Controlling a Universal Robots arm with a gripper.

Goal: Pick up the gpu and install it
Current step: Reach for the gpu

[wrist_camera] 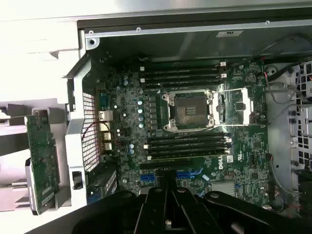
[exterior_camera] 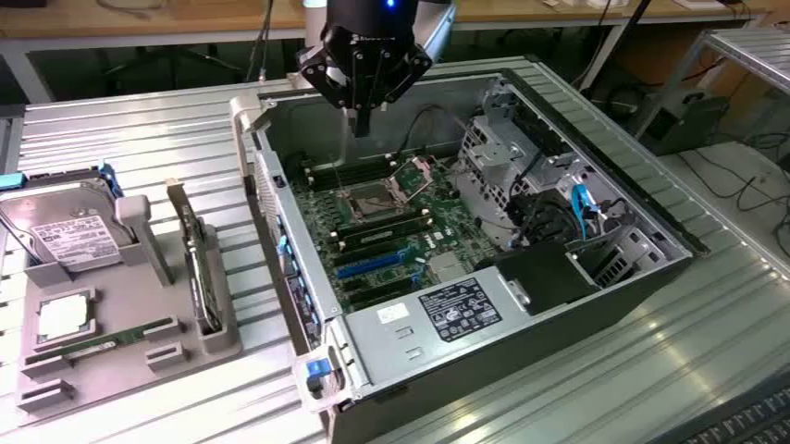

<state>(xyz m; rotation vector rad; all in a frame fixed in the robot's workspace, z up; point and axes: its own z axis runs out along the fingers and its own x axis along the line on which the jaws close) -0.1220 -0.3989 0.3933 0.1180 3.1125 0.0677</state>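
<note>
My claw (exterior_camera: 361, 126) hangs pinched shut with nothing in it, above the far end of the open computer case (exterior_camera: 392, 344); below me lies the motherboard (exterior_camera: 388, 236), its processor socket (wrist_camera: 190, 109) bare; the gpu (exterior_camera: 195, 268) stands on its edge in a slot of the grey holder (exterior_camera: 229, 339) outside the case, on the exterior view's left, well apart from me; a hard drive (exterior_camera: 68, 231) leans in that same holder.
</note>
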